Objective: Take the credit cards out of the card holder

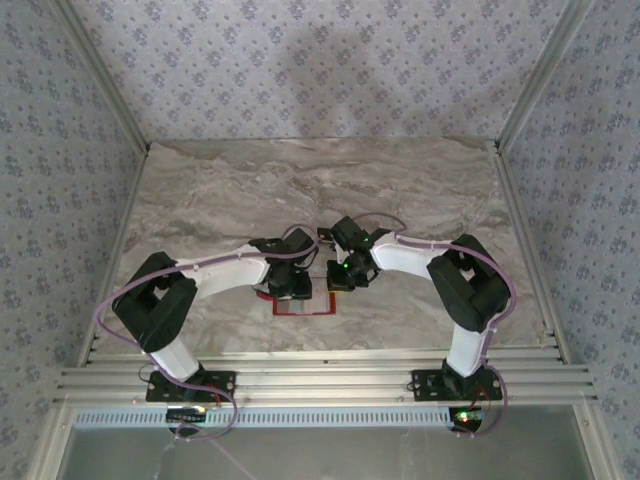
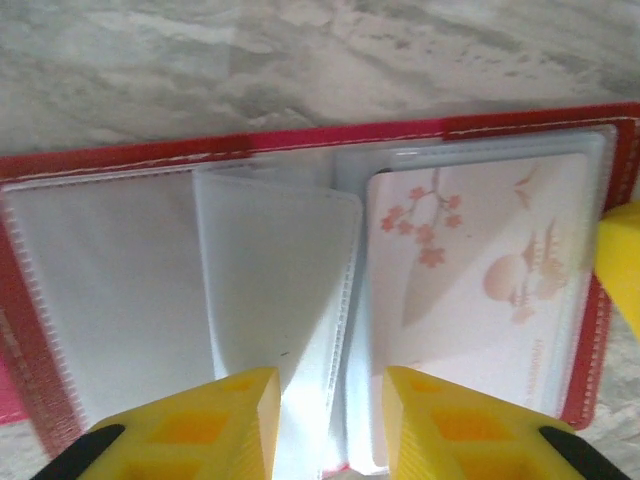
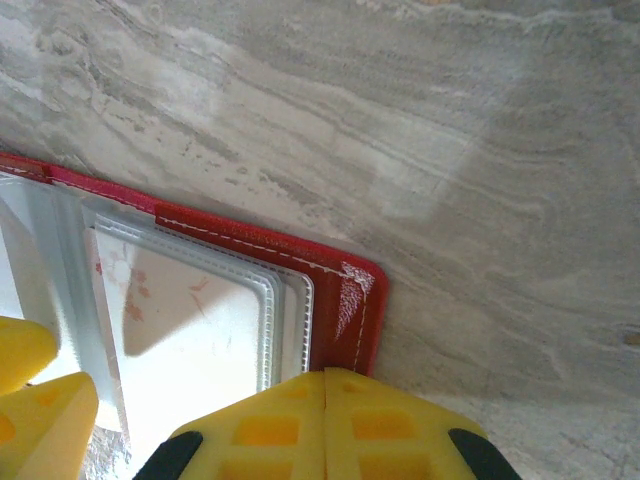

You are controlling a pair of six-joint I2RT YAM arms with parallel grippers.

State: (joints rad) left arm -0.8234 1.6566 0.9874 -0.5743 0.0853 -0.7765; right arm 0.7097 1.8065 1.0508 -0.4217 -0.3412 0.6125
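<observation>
The red card holder (image 1: 301, 304) lies open on the marble table, its clear plastic sleeves showing. In the left wrist view the holder (image 2: 300, 140) spans the frame, and a pale credit card (image 2: 470, 270) with pink blossom print sits inside the right sleeve. A loose empty sleeve page (image 2: 275, 280) stands up in the middle. My left gripper (image 2: 325, 385) is open just above the holder's spine, with the sleeve edges lying between its fingers but not clamped. My right gripper (image 3: 325, 375) is shut, its tips resting on the holder's red right edge (image 3: 350, 300) beside the card (image 3: 190, 320).
Both arms meet over the holder near the table's front middle, left gripper (image 1: 290, 285) and right gripper (image 1: 340, 275) close together. Bare marble stretches behind and to both sides. Patterned walls enclose the table; a metal rail runs along the near edge (image 1: 320, 380).
</observation>
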